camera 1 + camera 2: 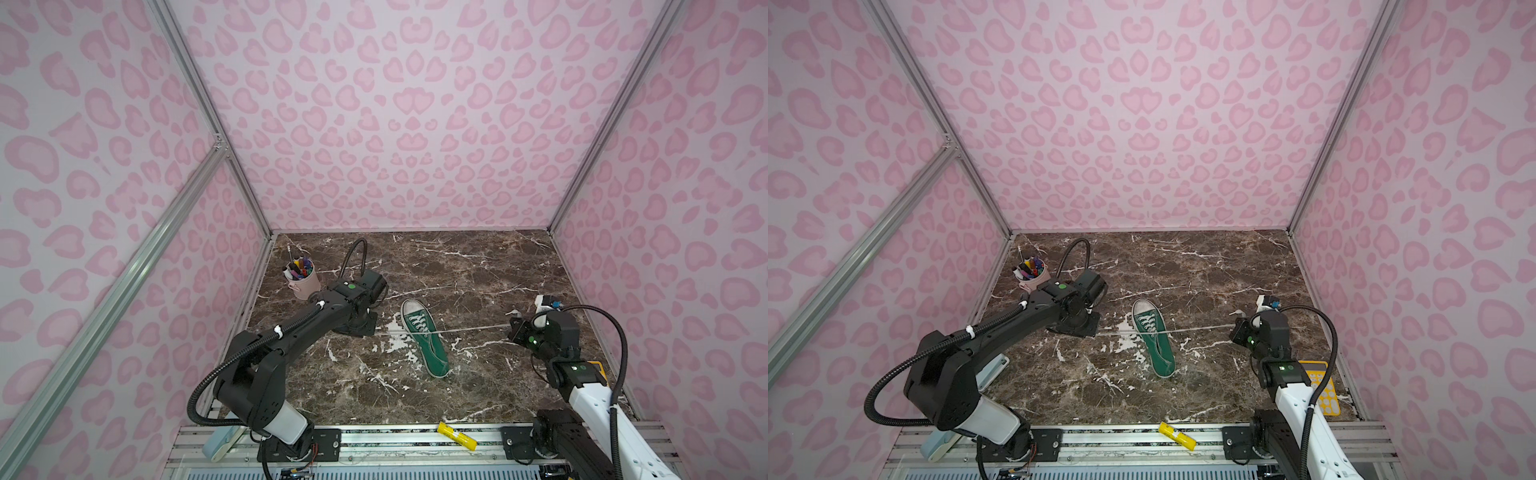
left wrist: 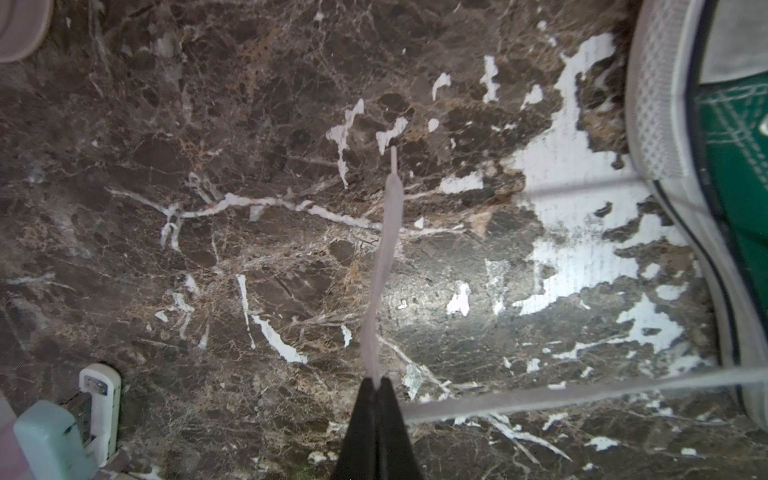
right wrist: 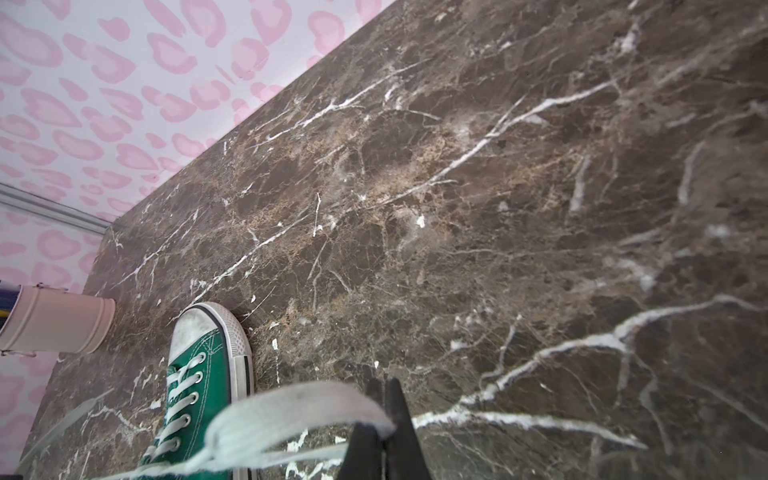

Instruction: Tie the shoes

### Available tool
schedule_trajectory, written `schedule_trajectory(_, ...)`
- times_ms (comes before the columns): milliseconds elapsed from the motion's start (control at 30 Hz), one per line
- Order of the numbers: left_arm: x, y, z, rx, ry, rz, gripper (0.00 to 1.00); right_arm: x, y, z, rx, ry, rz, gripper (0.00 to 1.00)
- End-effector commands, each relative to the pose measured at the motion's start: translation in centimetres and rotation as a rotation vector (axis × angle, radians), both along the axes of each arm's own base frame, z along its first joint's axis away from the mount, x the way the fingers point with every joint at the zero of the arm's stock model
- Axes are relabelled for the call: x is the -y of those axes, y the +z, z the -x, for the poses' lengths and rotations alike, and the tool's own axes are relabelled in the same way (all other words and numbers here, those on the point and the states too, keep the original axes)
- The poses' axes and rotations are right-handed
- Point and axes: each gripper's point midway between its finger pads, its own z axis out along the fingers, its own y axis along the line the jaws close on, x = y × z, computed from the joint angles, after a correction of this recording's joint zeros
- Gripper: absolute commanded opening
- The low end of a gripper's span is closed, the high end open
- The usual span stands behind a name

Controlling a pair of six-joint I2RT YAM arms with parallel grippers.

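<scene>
Well, the table [image 1: 478, 266] carries the green shoe [image 1: 428, 340] near its middle. Left end effector [image 2: 376, 386] and right end effector [image 3: 386, 415] each pinch a lace [image 1: 469, 329] end, stretched taut sideways. They're tightening, I'd guess; next needs slack to bring the ends together.

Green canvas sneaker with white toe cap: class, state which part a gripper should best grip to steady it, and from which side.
Probably the heel rim of the green canvas sneaker, from above at its near end: the open collar offers a thin wall to pinch, and the off-white laces run taut sideways across the midfoot, leaving that end free.
</scene>
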Motion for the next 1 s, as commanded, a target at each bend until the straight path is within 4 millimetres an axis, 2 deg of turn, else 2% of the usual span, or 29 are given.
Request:
schedule_trajectory(0,-2.7,-0.3,0.8,-0.023,0.021,-0.101,0.03,1.4,-0.2,-0.5,0.013,-0.085,0.006,0.04)
schedule_trajectory(233,-2.5,-1.9,0.1,-0.038,0.028,-0.079,0.03,2.0,-1.4,-1.0,-0.045,-0.094,-0.002,0.04)
schedule_trajectory(333,-2.3,-2.1,-1.1,-0.038,0.021,-0.086,0.03,2.1,-1.7,-0.9,-0.058,-0.103,0.005,0.04)
schedule_trajectory(433,-3.1,-1.8,-2.6,-0.042,0.012,-0.119,0.03,2.3,-1.6,-0.8,-0.062,-0.108,0.007,0.04)
schedule_trajectory(500,-3.3,-1.1,-3.2,-0.035,0.003,-0.130,0.03,1.4,-0.9,-0.9,-0.040,-0.063,-0.018,0.04)
schedule_trajectory(567,-3.1,-0.7,-3.4,-0.006,0.000,-0.112,0.03,-0.3,0.0,-0.8,-0.031,0.010,-0.066,0.04)
schedule_trajectory(667,-3.9,-0.6,-3.7,0.008,0.003,-0.143,0.03,-1.6,-0.3,0.1,-0.060,0.049,-0.058,0.05)
schedule_trajectory(733,-4.4,-0.7,-3.8,-0.012,-0.007,-0.166,0.03,-1.6,-0.9,0.7,-0.062,0.043,-0.040,0.05)
schedule_trajectory(967,-2.2,-0.1,-4.4,0.005,0.007,-0.037,0.03,-1.0,-1.9,1.6,-0.059,0.002,-0.043,0.05)
